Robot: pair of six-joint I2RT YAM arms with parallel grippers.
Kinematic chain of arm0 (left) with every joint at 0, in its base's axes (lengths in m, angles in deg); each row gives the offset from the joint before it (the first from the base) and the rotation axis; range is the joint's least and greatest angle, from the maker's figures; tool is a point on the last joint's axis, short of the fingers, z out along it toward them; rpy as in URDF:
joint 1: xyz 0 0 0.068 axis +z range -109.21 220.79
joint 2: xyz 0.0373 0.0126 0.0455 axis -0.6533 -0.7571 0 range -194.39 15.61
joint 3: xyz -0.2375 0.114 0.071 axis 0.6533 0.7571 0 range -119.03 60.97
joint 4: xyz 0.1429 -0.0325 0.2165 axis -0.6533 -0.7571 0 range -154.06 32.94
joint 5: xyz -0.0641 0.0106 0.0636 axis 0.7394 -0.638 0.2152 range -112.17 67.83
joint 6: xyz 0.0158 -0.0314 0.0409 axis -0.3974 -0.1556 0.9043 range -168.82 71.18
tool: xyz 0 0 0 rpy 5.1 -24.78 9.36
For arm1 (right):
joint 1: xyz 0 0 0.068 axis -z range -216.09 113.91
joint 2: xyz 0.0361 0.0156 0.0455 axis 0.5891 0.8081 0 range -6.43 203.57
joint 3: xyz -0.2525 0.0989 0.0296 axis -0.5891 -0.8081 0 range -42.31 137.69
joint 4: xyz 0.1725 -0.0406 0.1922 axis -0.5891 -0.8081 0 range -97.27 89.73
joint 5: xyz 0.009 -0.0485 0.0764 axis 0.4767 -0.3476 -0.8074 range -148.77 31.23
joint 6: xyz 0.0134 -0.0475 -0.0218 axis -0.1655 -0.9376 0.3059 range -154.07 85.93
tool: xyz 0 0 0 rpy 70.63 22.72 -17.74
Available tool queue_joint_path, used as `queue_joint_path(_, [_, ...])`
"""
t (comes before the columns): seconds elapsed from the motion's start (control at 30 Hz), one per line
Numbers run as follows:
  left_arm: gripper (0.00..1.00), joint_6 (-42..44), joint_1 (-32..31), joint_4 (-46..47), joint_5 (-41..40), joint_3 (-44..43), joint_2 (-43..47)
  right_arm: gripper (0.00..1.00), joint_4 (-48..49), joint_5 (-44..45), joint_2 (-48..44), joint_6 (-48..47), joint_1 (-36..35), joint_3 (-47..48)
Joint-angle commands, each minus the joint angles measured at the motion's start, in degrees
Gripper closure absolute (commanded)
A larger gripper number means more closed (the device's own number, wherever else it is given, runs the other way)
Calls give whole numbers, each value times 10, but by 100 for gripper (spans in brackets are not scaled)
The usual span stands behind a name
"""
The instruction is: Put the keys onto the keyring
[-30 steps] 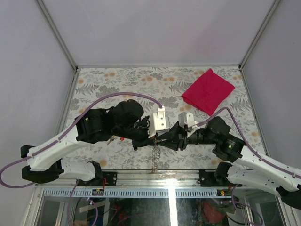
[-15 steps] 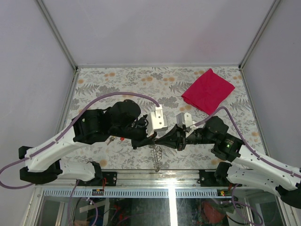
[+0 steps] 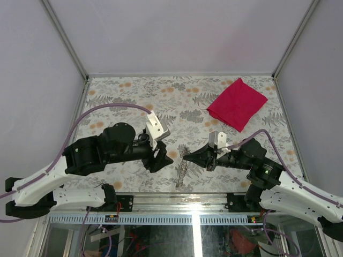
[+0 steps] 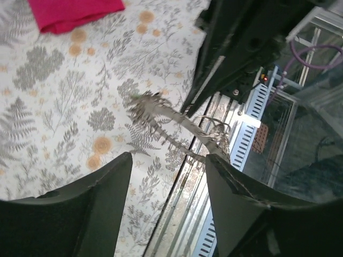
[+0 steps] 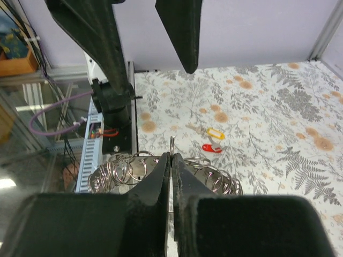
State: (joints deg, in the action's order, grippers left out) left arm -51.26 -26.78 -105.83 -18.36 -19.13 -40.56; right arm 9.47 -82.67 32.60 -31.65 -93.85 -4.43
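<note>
one yellow key [image 5: 216,133], one red key [image 5: 209,148] on worktop [image 5: 268,107], one keyring chain [image 3: 181,170], left claw [image 4: 169,160] part open and empty, right claw [image 5: 170,160] clenched on keyring chain

lying flat on the floral tabletop [image 5: 268,107], yellow-headed key [image 5: 216,133] just beside red-headed key [image 5: 208,148], both loose, apart from the keyring [image 3: 182,168]; hanging as a bunched string of linked silver rings, pinched at its upper end, trailing toward the near table edge

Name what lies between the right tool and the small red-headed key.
Right wrist view: the silver ring chain that the right tool grips, then bare floral cloth.
</note>
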Motion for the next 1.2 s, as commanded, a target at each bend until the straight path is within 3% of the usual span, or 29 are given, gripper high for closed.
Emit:
queue_joint_path(0.0, [40, -101, -3, 72, -97, 54, 13, 100, -31, -14, -16, -73, -3, 29])
queue_joint_path(0.13, [36, -171, 1, 86, -152, 107, 27, 100, 5, -12, -67, -97, -2, -6])
queue_joint_path(0.27, [30, -224, 6, 107, -170, 165, 44, 100, 57, -17, -131, -121, -3, -47])
queue_joint_path(0.47, [28, -285, 51, 128, -163, 237, 48, 100, 103, -53, -167, -143, -3, -83])
queue_joint_path(0.67, [33, -307, 203, 121, -123, 292, 26, 100, 73, -55, -163, -147, -3, -83])
queue_joint_path(0.83, [36, -322, 307, 137, -143, 331, 2, 100, 42, -54, -158, -140, -3, -72])
queue_joint_path(1.0, [44, -352, 329, 168, -184, 355, -58, 100, 39, -49, -167, -123, -3, -78])
queue_joint_path(1.17, [47, -359, 330, 203, -218, 381, -121, 100, 42, -53, -172, -106, -3, -84])
